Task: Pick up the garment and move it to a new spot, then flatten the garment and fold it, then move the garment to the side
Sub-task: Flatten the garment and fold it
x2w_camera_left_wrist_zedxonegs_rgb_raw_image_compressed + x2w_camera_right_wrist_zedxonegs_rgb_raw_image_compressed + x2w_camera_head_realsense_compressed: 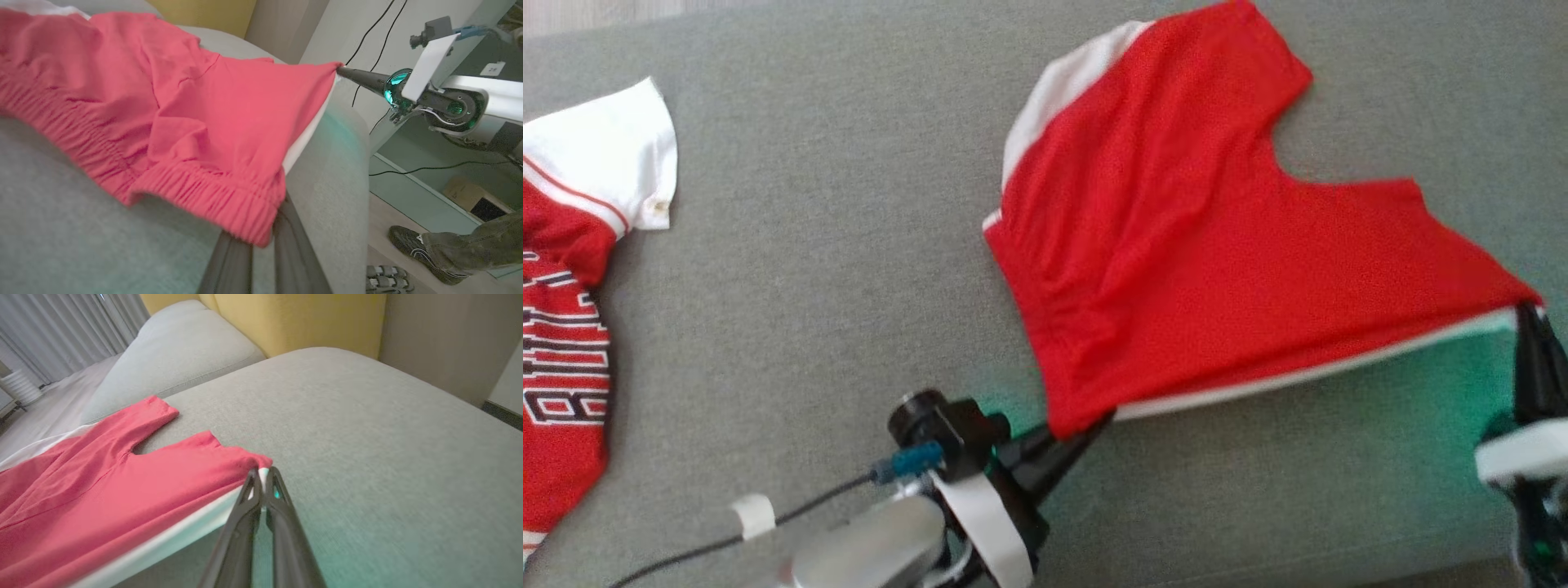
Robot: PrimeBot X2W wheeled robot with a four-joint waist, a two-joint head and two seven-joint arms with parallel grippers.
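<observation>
Red shorts [1201, 245] pinched at two corners.
Left gripper [1097, 422] clamps waistband end, right gripper [263, 473] clamps leg hem; both over grey cushion [833, 245].

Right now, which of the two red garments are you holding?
The plain red shorts, stretched between left gripper and right gripper. The lettered jersey lies untouched at far left.

A grey sofa cushion [833, 269] carries everything. The red shorts [1176, 245] lie spread toward one o'clock in the head view, legs reaching to twelve and three. Their white-striped side edge at five o'clock is raised off the fabric. At nine o'clock lies a red-and-white lettered jersey [564, 327], well apart from them.
</observation>
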